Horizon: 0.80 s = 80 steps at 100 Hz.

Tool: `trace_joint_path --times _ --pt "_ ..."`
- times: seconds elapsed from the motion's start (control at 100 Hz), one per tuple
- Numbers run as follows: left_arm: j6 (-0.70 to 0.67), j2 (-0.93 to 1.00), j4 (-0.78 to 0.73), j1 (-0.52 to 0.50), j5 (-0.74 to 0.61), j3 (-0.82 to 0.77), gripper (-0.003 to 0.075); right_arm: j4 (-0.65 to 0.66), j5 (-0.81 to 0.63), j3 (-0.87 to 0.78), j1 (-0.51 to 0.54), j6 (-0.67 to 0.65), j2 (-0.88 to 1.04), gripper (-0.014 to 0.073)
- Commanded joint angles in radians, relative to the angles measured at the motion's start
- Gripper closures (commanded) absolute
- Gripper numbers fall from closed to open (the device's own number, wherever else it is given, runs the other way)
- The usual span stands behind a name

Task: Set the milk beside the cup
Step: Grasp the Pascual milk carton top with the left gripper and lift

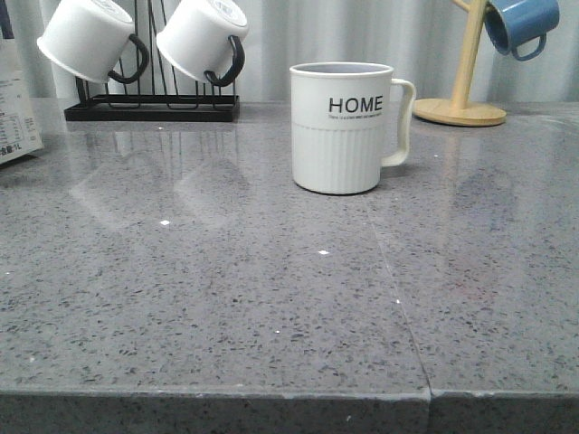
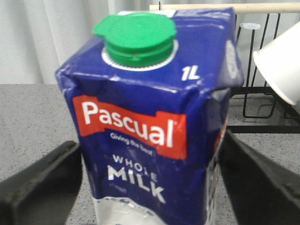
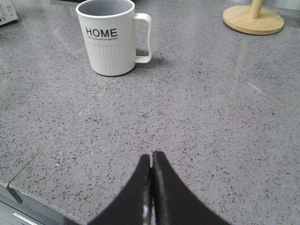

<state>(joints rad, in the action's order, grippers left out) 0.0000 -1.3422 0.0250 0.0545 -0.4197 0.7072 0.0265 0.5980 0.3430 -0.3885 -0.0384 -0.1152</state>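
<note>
You are straddling the milk point(image 2: 154, 126) at the counter's far left with the left gripper point(image 2: 150, 183) spread, not yet clamping, so be centring before squeezing, the cup point(image 1: 342, 127) sitting mid-counter, right gripper point(image 3: 151, 187) pressed together.

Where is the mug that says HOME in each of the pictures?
Front view: the HOME mug stands near the middle of the counter, handle pointing toward the robot's right.
Left wrist view: not in it; the milk carton fills the picture.
Right wrist view: the mug stands on the counter, well beyond the shut right hand.
Shared landmark: the round wooden stand base is near the mug in both.
</note>
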Motion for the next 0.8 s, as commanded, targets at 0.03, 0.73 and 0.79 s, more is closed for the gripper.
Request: trace_joint_path --times 0.03,0.73,0.79 --pt "-0.007 0.022 0.008 0.006 -0.092 0.033 0.0316 0.005 -0.072 0.023 -0.003 0.005 -0.01 0.0652" --pt "-0.007 0.117 -0.038 0.183 -0.066 0.033 0.0447 0.005 -0.073 0.023 -0.003 0.005 -0.01 0.0652" --pt "-0.007 0.117 -0.038 0.227 -0.053 0.033 0.0447 0.005 -0.073 0.023 -0.003 0.005 -0.01 0.0652"
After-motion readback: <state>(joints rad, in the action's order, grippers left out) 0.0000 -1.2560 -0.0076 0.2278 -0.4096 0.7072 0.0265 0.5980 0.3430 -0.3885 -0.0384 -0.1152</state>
